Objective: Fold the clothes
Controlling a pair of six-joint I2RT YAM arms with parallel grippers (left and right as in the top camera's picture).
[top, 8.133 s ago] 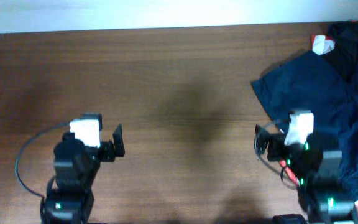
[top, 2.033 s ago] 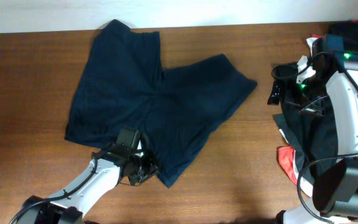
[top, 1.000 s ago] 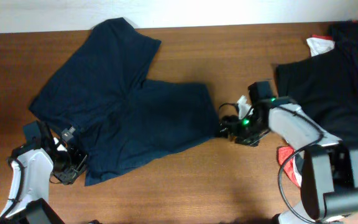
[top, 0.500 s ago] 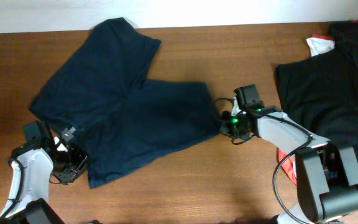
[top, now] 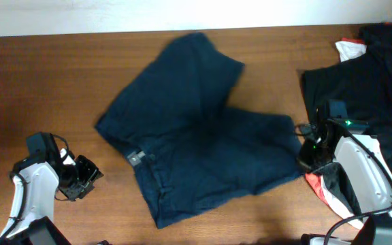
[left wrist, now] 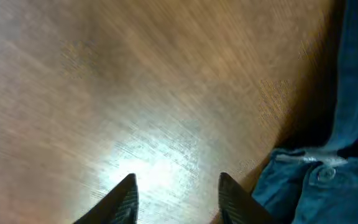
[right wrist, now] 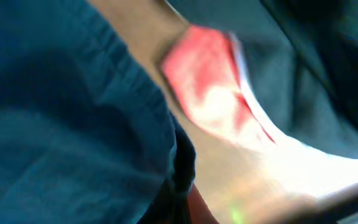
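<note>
Now the navy shorts [top: 203,143] lie spread mid-counter [top: 46,82], one leg toward the far edge and one pointing right. The left fingers [left wrist: 124,200] are spread apart over bare wood beside the waistband. The right fingers [top: 307,154] pinch the right leg's hem, near the black clothes [top: 373,75] and a red item [right wrist: 204,68].

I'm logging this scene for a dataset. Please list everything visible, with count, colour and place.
navy shorts: one, dark navy, spread over the table's middle.
black clothes: a pile, count unclear, black, at the table's right end.
red cloth: one, red with white, at the pile's near edge.
white-and-red piece: one, at the far right corner, too small to identify.
table: one, brown wood.
left gripper: open, over bare wood beside the shorts' waistband.
right gripper: shut on the shorts' right hem.
</note>
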